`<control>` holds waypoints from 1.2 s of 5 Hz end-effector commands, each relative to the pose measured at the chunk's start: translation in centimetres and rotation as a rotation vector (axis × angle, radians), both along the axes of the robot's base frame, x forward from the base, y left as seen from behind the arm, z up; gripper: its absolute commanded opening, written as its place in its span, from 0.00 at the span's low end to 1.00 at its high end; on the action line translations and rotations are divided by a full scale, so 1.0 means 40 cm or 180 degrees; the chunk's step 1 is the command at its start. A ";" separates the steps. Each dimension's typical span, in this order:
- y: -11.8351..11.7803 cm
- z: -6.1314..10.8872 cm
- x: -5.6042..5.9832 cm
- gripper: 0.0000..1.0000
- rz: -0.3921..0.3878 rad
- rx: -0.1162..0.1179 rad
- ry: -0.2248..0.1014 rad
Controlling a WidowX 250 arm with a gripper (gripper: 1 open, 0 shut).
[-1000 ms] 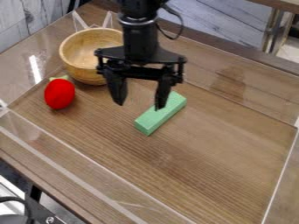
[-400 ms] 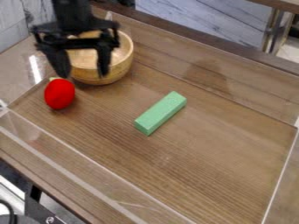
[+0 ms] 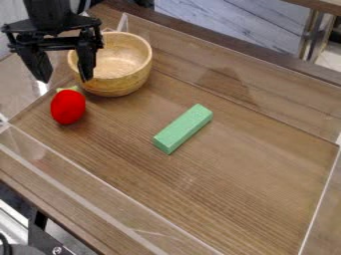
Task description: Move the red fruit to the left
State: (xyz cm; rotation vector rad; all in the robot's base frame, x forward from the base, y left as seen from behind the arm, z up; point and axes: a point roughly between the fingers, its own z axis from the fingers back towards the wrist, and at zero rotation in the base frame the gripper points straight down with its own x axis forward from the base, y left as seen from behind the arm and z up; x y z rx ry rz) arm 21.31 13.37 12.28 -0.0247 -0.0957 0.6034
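on wood-grain table (image 3: 240,149) — red fruit (image 3: 68,106), clear low wall around edges

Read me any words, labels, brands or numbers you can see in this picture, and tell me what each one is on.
None: there is no readable text on the red fruit, the wooden bowl, the green block, the claw or the table.

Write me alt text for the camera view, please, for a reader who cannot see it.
An open black gripper hangs above a red fruit near the left edge of a wooden table. A wooden bowl sits just behind, and a green block lies mid-table.
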 end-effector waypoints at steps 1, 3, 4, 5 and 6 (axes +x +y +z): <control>0.034 0.000 0.030 1.00 -0.0090 0.0141 -0.0089; 0.085 -0.084 0.047 1.00 -0.0237 0.0206 -0.0040; 0.116 -0.135 0.051 1.00 -0.0256 0.0237 -0.0036; 0.129 -0.162 0.061 1.00 -0.0305 0.0264 -0.0033; 0.133 -0.174 0.071 1.00 -0.0315 0.0284 -0.0044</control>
